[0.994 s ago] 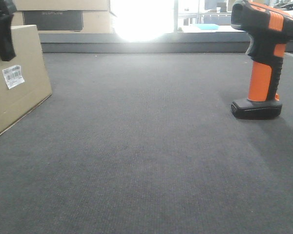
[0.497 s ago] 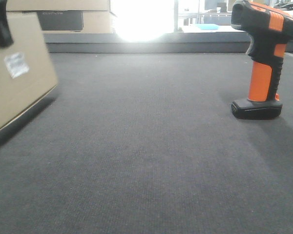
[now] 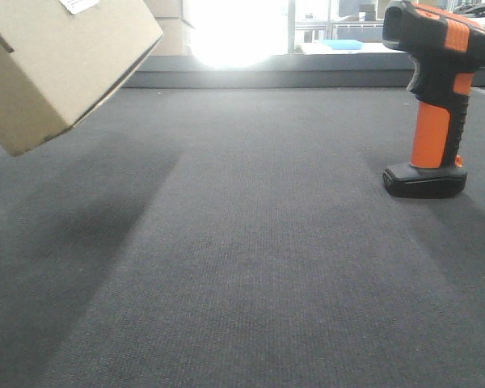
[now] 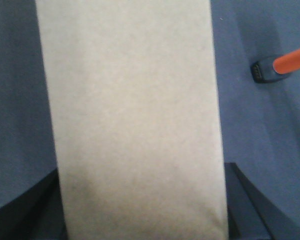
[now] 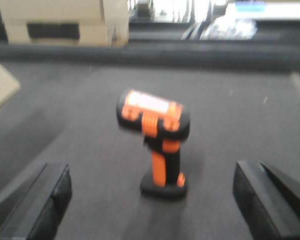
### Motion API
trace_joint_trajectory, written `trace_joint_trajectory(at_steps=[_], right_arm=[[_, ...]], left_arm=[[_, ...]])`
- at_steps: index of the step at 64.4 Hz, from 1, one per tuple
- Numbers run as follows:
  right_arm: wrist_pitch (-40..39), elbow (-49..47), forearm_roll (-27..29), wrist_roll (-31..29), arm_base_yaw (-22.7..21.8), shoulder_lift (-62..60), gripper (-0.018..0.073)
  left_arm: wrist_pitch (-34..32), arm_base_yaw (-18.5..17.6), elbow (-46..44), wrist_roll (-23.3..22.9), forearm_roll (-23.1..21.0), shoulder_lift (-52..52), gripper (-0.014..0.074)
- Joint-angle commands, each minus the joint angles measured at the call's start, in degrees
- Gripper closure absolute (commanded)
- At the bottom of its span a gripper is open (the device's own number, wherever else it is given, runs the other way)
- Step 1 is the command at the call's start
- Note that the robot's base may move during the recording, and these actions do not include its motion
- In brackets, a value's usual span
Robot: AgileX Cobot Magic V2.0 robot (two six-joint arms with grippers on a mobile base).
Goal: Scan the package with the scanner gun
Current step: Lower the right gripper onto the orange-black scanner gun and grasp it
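Observation:
The package [image 3: 56, 65], a plain brown cardboard box, hangs tilted above the carpet at the upper left, its white label [image 3: 79, 5] cut off by the top edge. In the left wrist view the package [image 4: 135, 110] fills the space between my left gripper's [image 4: 140, 205] dark fingers [image 4: 242, 200], which are shut on its sides. The scanner gun [image 3: 436, 97], black and orange, stands upright on its flat base at the right. In the right wrist view the scanner gun [image 5: 156, 145] stands just ahead of my right gripper [image 5: 152, 200], which is open wide and apart from it.
Dark grey carpet [image 3: 250, 267] covers the floor. A raised ledge [image 3: 307, 78] runs along the back under a glaring window. Stacked cardboard boxes with a dark panel [image 5: 65, 24] sit at the back left. A corner of the package [image 5: 0, 85] shows at the left.
The package has come off the carpet, risen and tilted, and its label has moved to the top edge of the view. The scanner gun has not moved.

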Motion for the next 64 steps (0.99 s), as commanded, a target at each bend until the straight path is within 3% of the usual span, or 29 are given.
trace_joint_trajectory(at_steps=[1, 12, 24, 30, 43, 64], right_arm=[[-3.4, 3.7, -0.2, -0.1, 1.1, 0.3, -0.0002], [-15.3, 10.5, -0.2, -0.1, 1.9, 0.3, -0.0002], [-28.6, 16.4, -0.2, -0.1, 1.9, 3.2, -0.0002], [-30.3, 16.4, -0.2, -0.1, 1.9, 7.5, -0.0002], [-42.3, 16.3, -0.2, -0.1, 1.9, 20.3, -0.0002], [-52.2, 11.0, -0.2, -0.1, 1.9, 39.3, -0.0002]], left_arm=[[-0.4, 0.0, 2.1, 0.4, -3.4, -1.5, 0.0707], [-2.9, 0.0, 6.0, 0.4, -8.1, -1.5, 0.0707], [-6.0, 0.0, 7.7, 0.4, -7.9, -1.5, 0.0707], [-6.2, 0.0, 7.7, 0.4, -7.2, -1.5, 0.0707], [-6.2, 0.0, 7.7, 0.4, -6.7, -1.5, 0.0707], [-6.0, 0.0, 7.7, 0.4, -6.5, -1.5, 0.0707]])
